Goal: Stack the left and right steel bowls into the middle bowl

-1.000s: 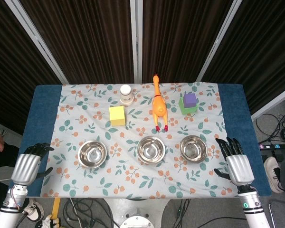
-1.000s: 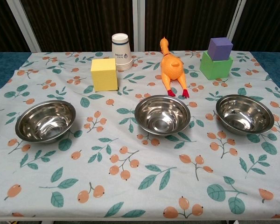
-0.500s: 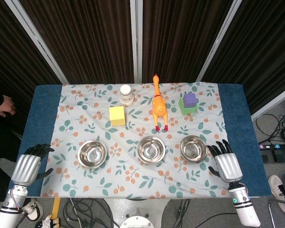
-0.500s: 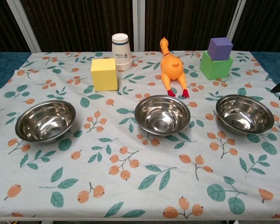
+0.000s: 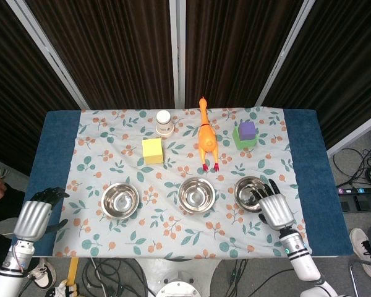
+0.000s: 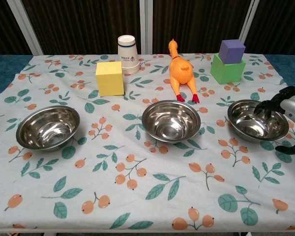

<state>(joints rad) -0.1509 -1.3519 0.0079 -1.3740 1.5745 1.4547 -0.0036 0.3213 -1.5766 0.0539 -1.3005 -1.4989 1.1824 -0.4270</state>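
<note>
The right hand [image 5: 274, 209] has moved in from the worktop's right edge and now reaches the right steel bowl [image 6: 257, 120]. Its fingers [image 6: 267, 105] are spread and curved over the bowl's near-right rim; from the chest view they seem to hang over the rim, though whether they touch the metal cannot be told. The left hand [image 5: 34, 216] stays low at the near-left corner, off the printed cloth [image 6: 137, 196], with its fingers loosely curled and holding nothing.

Nearest the robot, the cloth is a wide bare band of pale fabric printed with leaves and orange berries, lying flat with small wrinkles. Beyond it three round, shiny steel bowls sit in a row, well apart from each other: the left steel bowl [image 6: 48, 127], the middle bowl [image 6: 171, 120] and the right one. All three stand upright with hollow, mirror-like insides.

Further back stand a matte yellow cube [image 6: 109, 78], a smooth orange rubber chicken [image 6: 181, 72] lying lengthwise with its red feet pointing at the middle bowl, a stack of white paper cups [image 6: 128, 54], and a purple cube [image 6: 232, 51] resting on a green block [image 6: 227, 70]. Blue worktop [image 5: 57, 142] shows on both sides of the cloth.
</note>
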